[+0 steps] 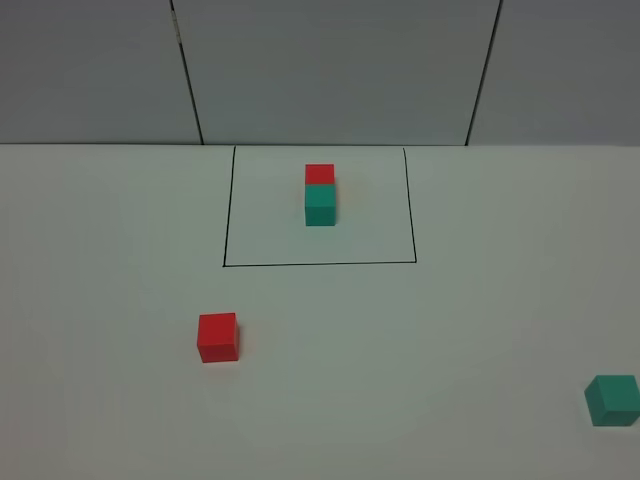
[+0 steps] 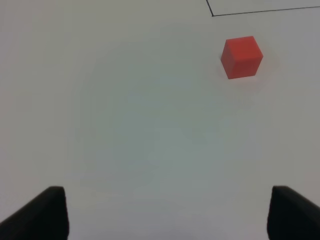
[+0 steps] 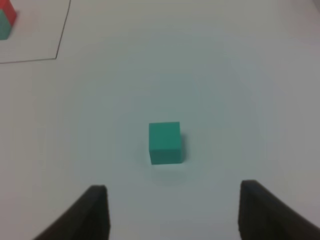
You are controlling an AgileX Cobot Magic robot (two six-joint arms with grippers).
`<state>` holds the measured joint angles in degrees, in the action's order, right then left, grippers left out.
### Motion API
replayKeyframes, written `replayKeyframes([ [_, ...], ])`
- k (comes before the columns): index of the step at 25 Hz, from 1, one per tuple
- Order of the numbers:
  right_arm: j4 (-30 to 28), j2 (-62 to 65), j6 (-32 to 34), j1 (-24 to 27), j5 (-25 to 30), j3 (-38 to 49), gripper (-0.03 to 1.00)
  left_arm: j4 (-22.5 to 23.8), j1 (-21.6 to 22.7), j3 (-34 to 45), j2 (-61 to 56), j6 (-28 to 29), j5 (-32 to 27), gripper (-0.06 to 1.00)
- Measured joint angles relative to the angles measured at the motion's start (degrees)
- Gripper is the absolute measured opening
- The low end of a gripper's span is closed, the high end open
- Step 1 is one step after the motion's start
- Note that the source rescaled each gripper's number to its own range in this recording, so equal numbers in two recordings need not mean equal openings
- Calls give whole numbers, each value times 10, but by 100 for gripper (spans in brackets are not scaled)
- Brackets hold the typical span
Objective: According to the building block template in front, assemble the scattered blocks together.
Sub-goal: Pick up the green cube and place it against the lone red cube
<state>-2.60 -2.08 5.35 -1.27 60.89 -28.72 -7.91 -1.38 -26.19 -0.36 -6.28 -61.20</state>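
Note:
The building block template (image 1: pixel 320 194), a red cube joined to a teal one, stands at the back inside a thin black outline (image 1: pixel 320 264). Of the scattered blocks, the red block (image 1: pixel 217 337) lies front left and the teal block (image 1: pixel 612 399) far right near the front. Neither gripper shows in the high view. In the left wrist view the left gripper (image 2: pixel 165 217) is open and empty, the red block (image 2: pixel 242 57) well ahead of it and off to one side. The right gripper (image 3: pixel 172 212) is open, the teal block (image 3: pixel 165 143) just ahead of its fingers, untouched.
Everything sits on a plain white table (image 1: pixel 420 380). A grey panelled wall (image 1: pixel 330 70) closes the far edge. A corner of the black outline (image 2: pixel 250 11) shows in the left wrist view, and the template's edge (image 3: pixel 5 20) in the right wrist view.

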Motion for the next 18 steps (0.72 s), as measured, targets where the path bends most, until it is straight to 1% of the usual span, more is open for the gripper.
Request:
replayKeyframes([
  [18,-2,0,0,0,0,0,39,0,0,0,2,0,0,78],
])
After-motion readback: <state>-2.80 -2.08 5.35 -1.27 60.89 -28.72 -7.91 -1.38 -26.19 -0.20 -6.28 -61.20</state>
